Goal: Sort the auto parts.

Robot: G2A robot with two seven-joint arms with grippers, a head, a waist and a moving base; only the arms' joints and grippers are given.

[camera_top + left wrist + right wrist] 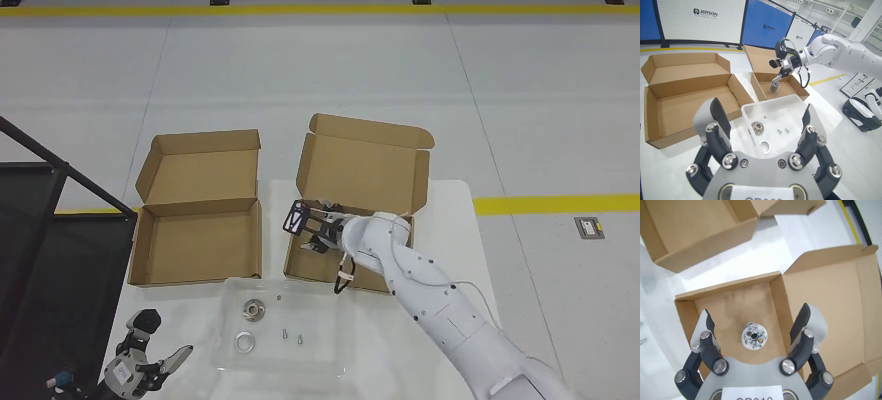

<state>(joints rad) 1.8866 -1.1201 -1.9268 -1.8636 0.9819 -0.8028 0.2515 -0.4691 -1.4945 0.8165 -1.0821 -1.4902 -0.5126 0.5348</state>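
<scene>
The left hand, dark ribbed pads spread wide and holding nothing, hangs by a clear plastic tray with a flanged hub, a ring and two bolts. The right hand, wide open too, is above a round ribbed metal part standing upright in the right cardboard box on the white bench.

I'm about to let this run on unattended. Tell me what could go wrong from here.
1. The metal part stands upright on the floor of the cardboard box, just under the open right gripper; pulling away at a slant could tip it over.
2. The two screws in the clear tray are small against the broad pads of the open left gripper, so a pinch may well slip.
</scene>
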